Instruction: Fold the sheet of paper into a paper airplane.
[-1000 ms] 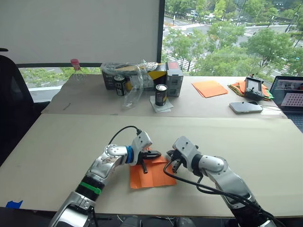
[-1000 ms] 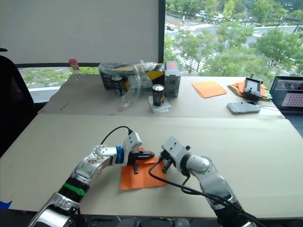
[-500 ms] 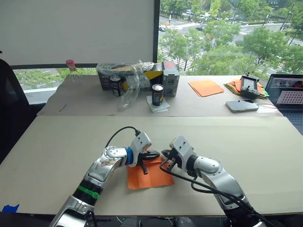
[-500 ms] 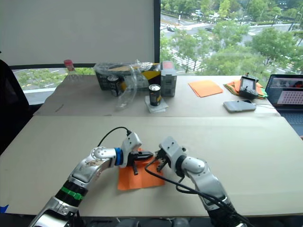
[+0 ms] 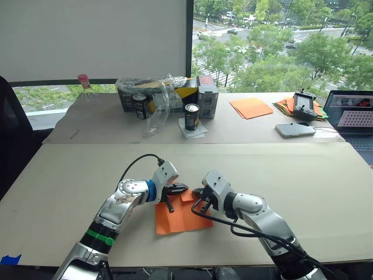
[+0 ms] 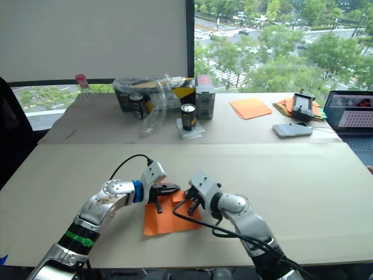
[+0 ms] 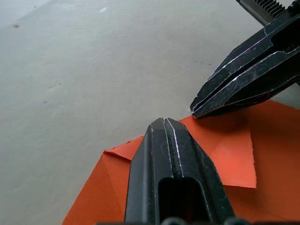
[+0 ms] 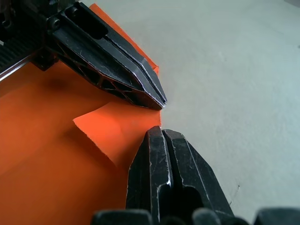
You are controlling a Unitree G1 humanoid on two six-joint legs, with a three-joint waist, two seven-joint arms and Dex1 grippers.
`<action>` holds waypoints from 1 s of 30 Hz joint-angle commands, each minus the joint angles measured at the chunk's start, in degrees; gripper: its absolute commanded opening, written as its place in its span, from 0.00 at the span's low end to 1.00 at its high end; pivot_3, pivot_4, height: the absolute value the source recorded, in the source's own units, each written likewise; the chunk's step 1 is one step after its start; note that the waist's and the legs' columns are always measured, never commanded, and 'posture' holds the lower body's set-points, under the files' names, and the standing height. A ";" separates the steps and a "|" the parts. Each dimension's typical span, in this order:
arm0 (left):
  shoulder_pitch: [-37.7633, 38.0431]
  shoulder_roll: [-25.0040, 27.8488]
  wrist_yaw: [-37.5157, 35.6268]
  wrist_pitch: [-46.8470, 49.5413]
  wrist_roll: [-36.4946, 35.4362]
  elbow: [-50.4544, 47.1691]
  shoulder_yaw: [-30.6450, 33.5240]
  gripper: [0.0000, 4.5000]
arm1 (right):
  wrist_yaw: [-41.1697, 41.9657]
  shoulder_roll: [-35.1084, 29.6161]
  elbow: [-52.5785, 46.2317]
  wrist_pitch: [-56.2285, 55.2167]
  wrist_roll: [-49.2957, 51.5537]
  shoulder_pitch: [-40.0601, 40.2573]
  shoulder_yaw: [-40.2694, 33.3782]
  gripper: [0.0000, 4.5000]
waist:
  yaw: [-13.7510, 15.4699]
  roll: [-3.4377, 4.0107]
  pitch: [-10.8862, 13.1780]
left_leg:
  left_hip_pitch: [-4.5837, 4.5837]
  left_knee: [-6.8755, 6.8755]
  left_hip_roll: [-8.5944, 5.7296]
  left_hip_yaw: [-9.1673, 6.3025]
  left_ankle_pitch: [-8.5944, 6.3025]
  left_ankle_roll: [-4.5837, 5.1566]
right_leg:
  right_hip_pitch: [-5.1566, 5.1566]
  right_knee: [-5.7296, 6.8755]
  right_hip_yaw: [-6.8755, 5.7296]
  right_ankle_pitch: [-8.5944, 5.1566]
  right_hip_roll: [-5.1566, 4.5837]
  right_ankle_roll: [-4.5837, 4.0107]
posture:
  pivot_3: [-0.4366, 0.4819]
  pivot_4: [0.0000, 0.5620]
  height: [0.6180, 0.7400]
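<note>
The sheet of paper (image 5: pixel 182 217) is bright orange and lies flat near the front edge of the near table (image 5: pixel 303 175). A small flap (image 7: pixel 229 157) is folded over at its far edge. My left gripper (image 5: pixel 183 188) is shut, its tip pressing down on that far edge. My right gripper (image 5: pixel 196 193) is also shut, and its tip rests on the same edge just beside the left one. In the right wrist view the two tips nearly touch above the folded flap (image 8: pixel 112 129). Nothing is held between either pair of fingers.
The far table holds a black can (image 5: pixel 191 116), a second can (image 5: pixel 140 105), a plastic-wrapped box (image 5: pixel 169 93) and a pink-capped bottle (image 5: pixel 85 88). Smooth orange sheets (image 5: pixel 252 107), a multicoloured paper pile (image 5: pixel 287 107), a phone (image 5: pixel 293 130) and a laptop (image 5: pixel 352 114) lie at the right.
My right gripper has slid left along the paper's far edge until its tip sits next to the left gripper's tip. The whole picture has also shifted slightly.
</note>
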 commanded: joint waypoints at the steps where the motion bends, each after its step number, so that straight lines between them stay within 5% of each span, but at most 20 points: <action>1: 1.10 0.41 1.35 1.26 1.66 1.34 -0.24 0.00 | -1.08 0.21 0.75 3.21 -0.69 -0.71 0.68 0.01 | 0.01 0.00 0.00 | 0.00 0.00 0.00 0.00 0.00 0.00 | 0.00 0.00 0.00 0.00 0.00 0.00 | 0.48 0.27 0.43; 20: 0.21 -0.36 0.60 1.15 1.65 3.09 -1.40 0.00 | 0.11 -11.28 -14.93 10.91 3.05 12.75 -5.70 0.01 | 0.78 -0.03 -0.16 | 0.03 0.00 -0.01 -0.01 -0.01 0.01 | 0.15 -0.11 -0.01 -0.03 -0.03 0.05 | 0.48 0.27 0.43; 30: 0.07 -0.51 0.97 1.30 1.51 2.86 -0.79 0.00 | -2.56 -5.40 -17.36 7.63 6.66 3.61 -8.48 0.01 | 0.59 -0.04 -0.20 | 0.01 -0.02 0.02 -0.01 -0.01 0.01 | 0.09 -0.10 -0.01 -0.03 -0.02 0.05 | 0.48 0.27 0.43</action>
